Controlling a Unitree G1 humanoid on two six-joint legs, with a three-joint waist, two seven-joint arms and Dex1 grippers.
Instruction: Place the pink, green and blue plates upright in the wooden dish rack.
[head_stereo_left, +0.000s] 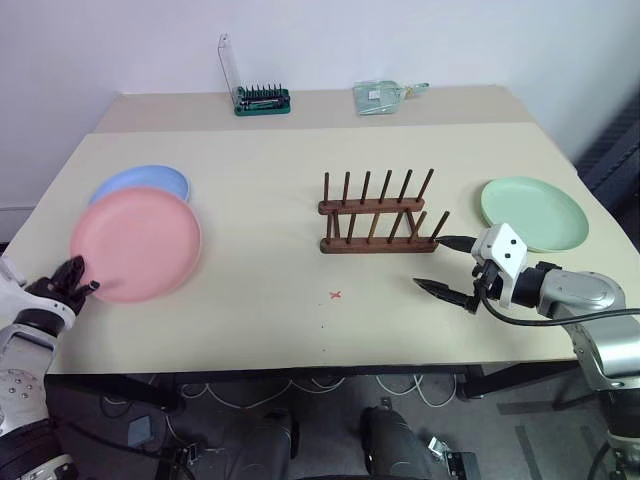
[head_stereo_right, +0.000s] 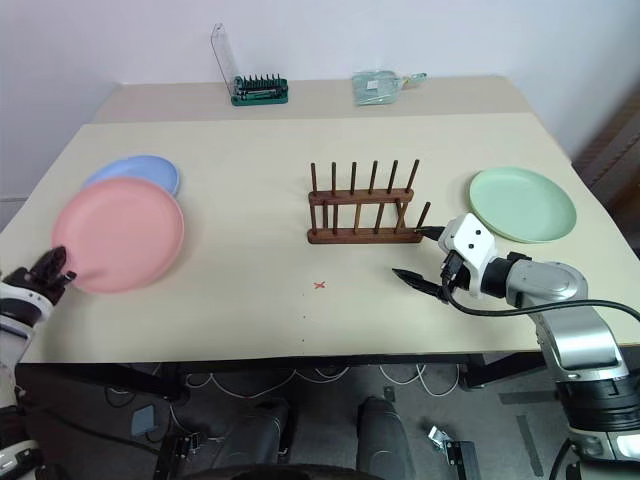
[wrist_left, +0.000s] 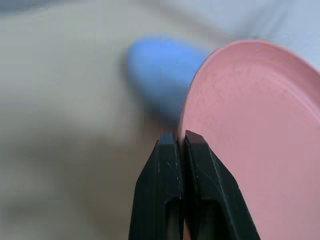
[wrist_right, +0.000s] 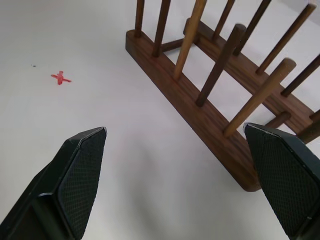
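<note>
The pink plate (head_stereo_left: 138, 243) is tilted up off the table at the left, and my left gripper (head_stereo_left: 82, 284) is shut on its near rim. In the left wrist view the black fingers (wrist_left: 165, 170) pinch the pink plate (wrist_left: 255, 140) at its edge, with the blue plate (wrist_left: 160, 70) beyond. The blue plate (head_stereo_left: 145, 182) lies flat behind the pink one, partly covered by it. The green plate (head_stereo_left: 533, 213) lies flat at the right. The wooden dish rack (head_stereo_left: 378, 215) stands in the middle with nothing in it. My right gripper (head_stereo_left: 430, 262) hovers open just right of the rack's near end (wrist_right: 210, 125).
A green tool set with a clear lid (head_stereo_left: 262, 100) and a clear bag (head_stereo_left: 385, 95) sit at the table's far edge. A small red cross (head_stereo_left: 336, 295) is marked on the tabletop (head_stereo_left: 260, 300) in front of the rack.
</note>
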